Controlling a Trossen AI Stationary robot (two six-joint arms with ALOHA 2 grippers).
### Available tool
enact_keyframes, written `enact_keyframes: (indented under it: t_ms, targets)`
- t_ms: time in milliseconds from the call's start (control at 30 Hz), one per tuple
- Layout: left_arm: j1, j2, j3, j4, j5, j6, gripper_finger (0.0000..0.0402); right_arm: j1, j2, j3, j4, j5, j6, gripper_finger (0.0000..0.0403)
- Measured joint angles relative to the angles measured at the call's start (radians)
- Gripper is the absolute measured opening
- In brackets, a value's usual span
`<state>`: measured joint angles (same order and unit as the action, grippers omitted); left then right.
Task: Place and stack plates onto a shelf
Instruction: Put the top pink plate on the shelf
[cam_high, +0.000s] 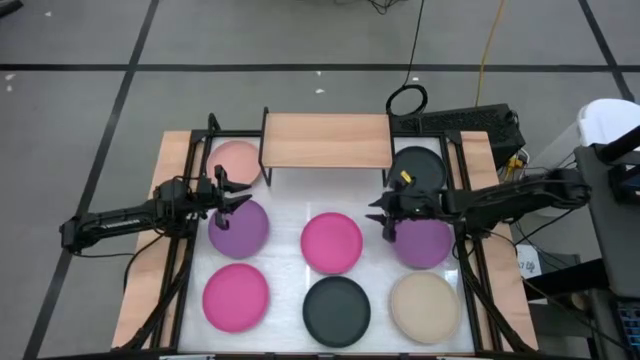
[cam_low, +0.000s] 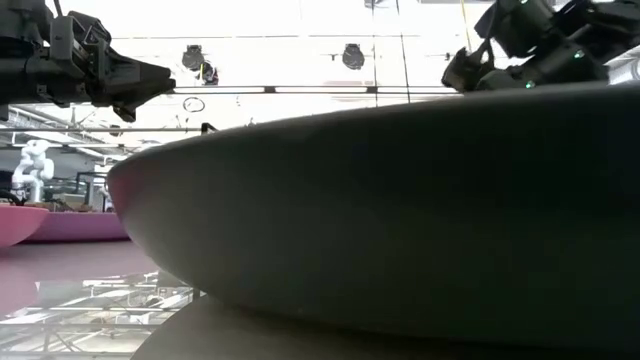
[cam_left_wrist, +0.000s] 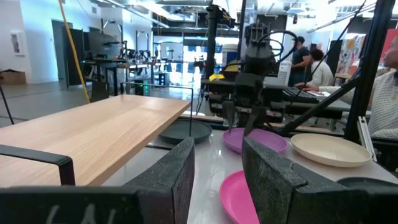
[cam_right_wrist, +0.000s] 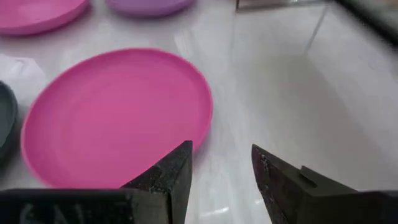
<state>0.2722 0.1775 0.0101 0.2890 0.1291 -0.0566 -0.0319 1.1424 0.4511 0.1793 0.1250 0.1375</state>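
Observation:
Several round plates lie flat on the white table top: light pink (cam_high: 238, 160) and black (cam_high: 418, 168) beside the shelf (cam_high: 325, 140), purple (cam_high: 238, 228), magenta (cam_high: 332, 242) and purple (cam_high: 422, 242) in the middle row, magenta (cam_high: 236, 296), black (cam_high: 336, 308) and beige (cam_high: 424, 304) along the near edge. My left gripper (cam_high: 243, 197) hovers open over the far rim of the left purple plate. My right gripper (cam_high: 378, 213) hangs open between the centre magenta plate (cam_right_wrist: 118, 115) and the right purple plate, touching nothing. The shelf's light-wood board (cam_left_wrist: 93, 134) bears no plate.
Black metal frame rails (cam_high: 180, 270) run along both sides of the table. In the low view the near black plate (cam_low: 400, 220) fills most of the picture. Cables and a bulky black case lie beyond the far right corner. People stand in the room behind (cam_left_wrist: 311, 59).

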Motion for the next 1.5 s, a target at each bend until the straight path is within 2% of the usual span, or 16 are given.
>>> enact_keyframes:
  t_ms: [200,500,733,967,1200,1333,1500]
  targets:
    - [0.0,0.0,0.0,0.0,0.0,0.0,0.0138,-0.002,0.072,0.035,-0.003,-0.101,0.021,0.0146]
    - [0.0,0.0,0.0,-0.001,0.0,0.0,0.0138,-0.043,0.181,0.053,0.009,-0.099,0.121,0.0146]
    - [0.0,0.0,0.0,-0.001,0.0,0.0,0.0138,-0.048,0.288,0.102,0.02,-0.105,0.139,0.0146]
    - [0.0,0.0,0.0,0.0,0.0,0.0,0.0138,-0.048,0.399,0.148,0.037,-0.155,0.169,0.0146]
    - [0.0,0.0,0.0,-0.001,0.0,0.0,0.0138,-0.048,0.445,0.167,0.036,-0.156,0.169,0.0144]
    - [0.0,0.0,0.0,-0.001,0.0,0.0,0.0138,-0.048,0.435,0.17,0.036,-0.155,0.168,0.011]
    - [0.0,0.0,0.0,0.0,0.0,0.0,0.0138,-0.053,0.431,0.17,0.043,-0.153,0.163,0.0016]
